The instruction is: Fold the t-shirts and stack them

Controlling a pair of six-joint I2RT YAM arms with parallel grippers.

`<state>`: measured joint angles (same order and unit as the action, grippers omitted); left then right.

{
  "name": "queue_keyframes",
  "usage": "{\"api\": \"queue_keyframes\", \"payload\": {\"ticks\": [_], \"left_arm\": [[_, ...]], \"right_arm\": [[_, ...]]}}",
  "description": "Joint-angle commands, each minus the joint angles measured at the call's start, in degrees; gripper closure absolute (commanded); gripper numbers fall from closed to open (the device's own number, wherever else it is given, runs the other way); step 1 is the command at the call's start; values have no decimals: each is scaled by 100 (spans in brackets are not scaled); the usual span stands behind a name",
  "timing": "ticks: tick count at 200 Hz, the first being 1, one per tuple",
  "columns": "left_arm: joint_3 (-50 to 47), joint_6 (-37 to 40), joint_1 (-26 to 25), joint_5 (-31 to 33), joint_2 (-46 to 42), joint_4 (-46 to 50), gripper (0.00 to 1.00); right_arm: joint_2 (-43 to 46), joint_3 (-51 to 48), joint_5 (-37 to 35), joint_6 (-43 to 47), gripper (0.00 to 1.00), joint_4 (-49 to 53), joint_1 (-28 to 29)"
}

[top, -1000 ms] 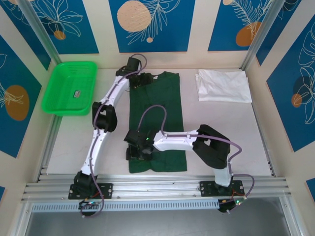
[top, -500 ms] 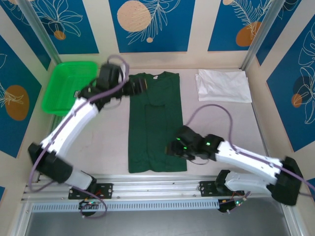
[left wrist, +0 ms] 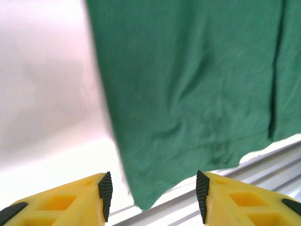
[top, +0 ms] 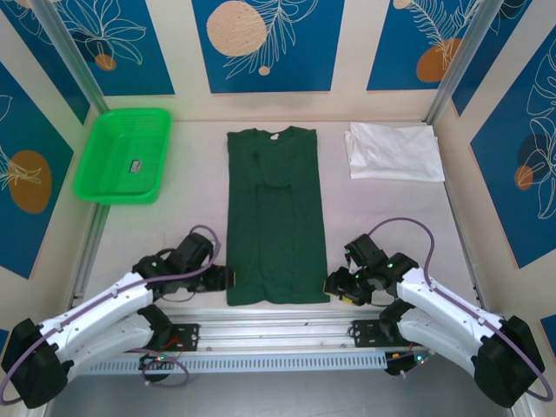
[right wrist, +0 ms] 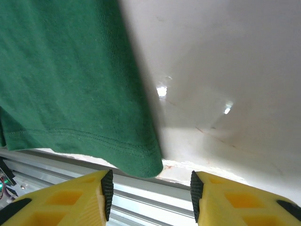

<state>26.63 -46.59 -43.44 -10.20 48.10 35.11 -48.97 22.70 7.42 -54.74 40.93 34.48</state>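
The dark green t-shirt [top: 276,217] lies flat mid-table as a long strip, collar far, hem at the near edge. The white t-shirt [top: 395,152] lies folded at the back right. My left gripper [top: 228,278] is low at the hem's near-left corner. In the left wrist view it is open [left wrist: 154,197], with the green corner [left wrist: 143,200] between its black pads. My right gripper [top: 333,285] is at the near-right corner. It is open too [right wrist: 151,194], and the stitched hem corner [right wrist: 148,165] sits just ahead of its pads.
A bright green mesh basket [top: 117,199] stands at the back left with a small object [top: 136,165] inside. An aluminium rail [top: 278,330] runs along the near edge right under both grippers. Frame posts stand at the back corners.
The left arm has swung down from the shirt's far-left part, and the right across from its near-left part, to its two near corners. The green shirt lies as it did half a second ago.
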Motion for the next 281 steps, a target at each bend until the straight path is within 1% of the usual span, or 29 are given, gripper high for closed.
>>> {"api": "queue_keyframes", "payload": {"ticks": [1, 22, 44, 75, 88, 111, 122, 153, 176, 217, 231, 243, 262, 281], "left_arm": [[-411, -565, -186, -495, -107, -450, 49], [-549, -593, -233, -519, -74, -443, 49], [-649, -617, -266, -631, -72, -513, 49], [-736, -519, -272, -639, 77, -503, 51], [-795, -542, -281, -732, 168, -707, 53], [-920, -629, -281, -918, 208, -1161, 53], [-924, -638, -287, -924, 201, -1206, 55], [-923, -657, -283, -894, 199, -1295, 58], [-936, -661, -288, -876, 241, -1418, 67], [-937, -554, -288, -785, 284, -1208, 67], [-930, -528, -292, -756, 312, -1178, 68], [-932, -496, -299, -761, 373, -1191, 77], [-910, -420, -319, -752, 507, -1195, 100], [-862, -352, -366, -677, 639, -1104, 100]], "right_arm": [[-88, -121, 413, 51, 52, -400, -20], [-192, -85, 314, 22, 52, -363, 8], [-290, -187, 383, -143, 52, -626, 155], [-494, -182, 224, -235, 53, -724, 282], [-578, -177, 227, -265, 54, -815, 324], [-760, -108, 140, -297, 55, -832, 422], [-860, -88, 114, -303, 56, -849, 461], [-983, -7, -10, -336, 63, -807, 575], [-1001, 16, -73, -336, 67, -806, 595], [-1002, 26, -120, -336, 79, -804, 599], [-1002, 25, -110, -331, 81, -818, 604], [-1000, 39, -109, -314, 84, -823, 604], [-998, 59, -95, -275, 93, -817, 613], [-996, 65, -106, -253, 100, -773, 637]]}}
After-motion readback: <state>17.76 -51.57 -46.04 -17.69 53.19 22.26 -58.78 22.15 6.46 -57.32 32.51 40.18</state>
